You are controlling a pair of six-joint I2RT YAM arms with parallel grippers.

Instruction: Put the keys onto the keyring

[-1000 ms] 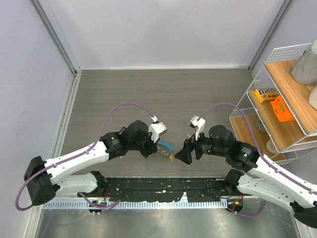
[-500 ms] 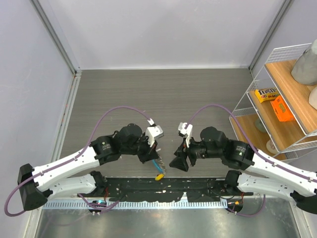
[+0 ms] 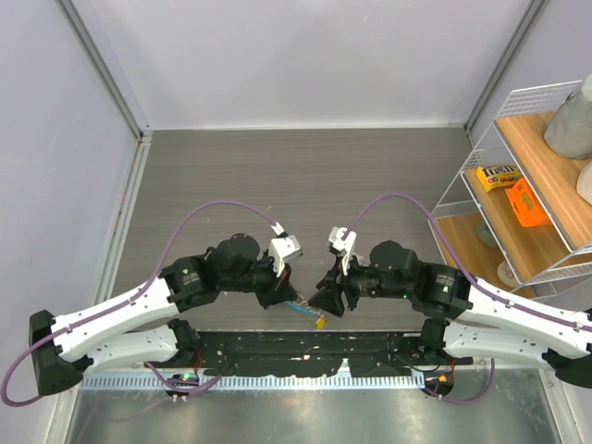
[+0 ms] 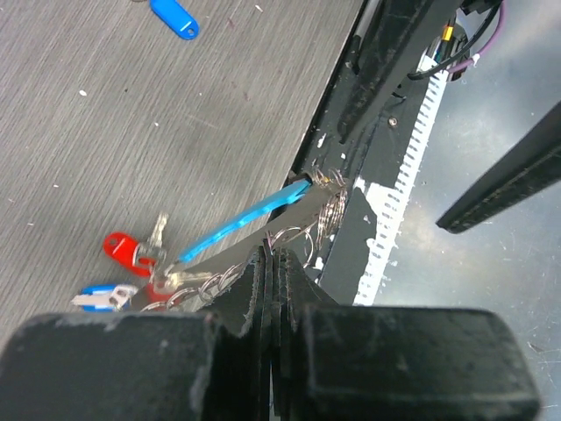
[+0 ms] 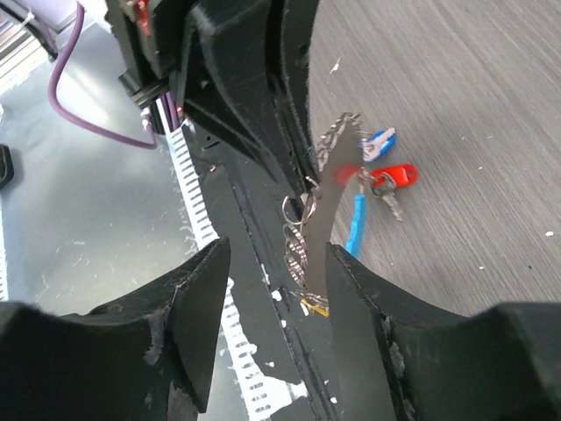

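Note:
My left gripper (image 3: 283, 294) (image 4: 273, 254) is shut on the keyring (image 4: 302, 210), a silver jagged loop with a light-blue band (image 4: 241, 224). It holds the ring above the table's near edge. A red-tagged key (image 4: 123, 248) and a blue-tagged key lie loose on the table beyond the ring. A yellow tag (image 3: 320, 323) (image 5: 316, 305) dangles at its low end. My right gripper (image 3: 326, 301) (image 5: 276, 259) is open, its jaws on either side of the ring's silver strip (image 5: 329, 210). A loose blue-tagged key (image 4: 173, 17) lies on the table further off.
A black rail (image 3: 305, 347) runs along the near table edge, just under the ring, with a metal bench below it. A wire shelf (image 3: 467, 180) stands at the right with a yellow candy bag (image 3: 497, 176) and an orange box (image 3: 524, 202).
My left gripper has carried the keyring toward the near edge. My right gripper has moved left, closing the gap, and its open jaws now straddle the ring.

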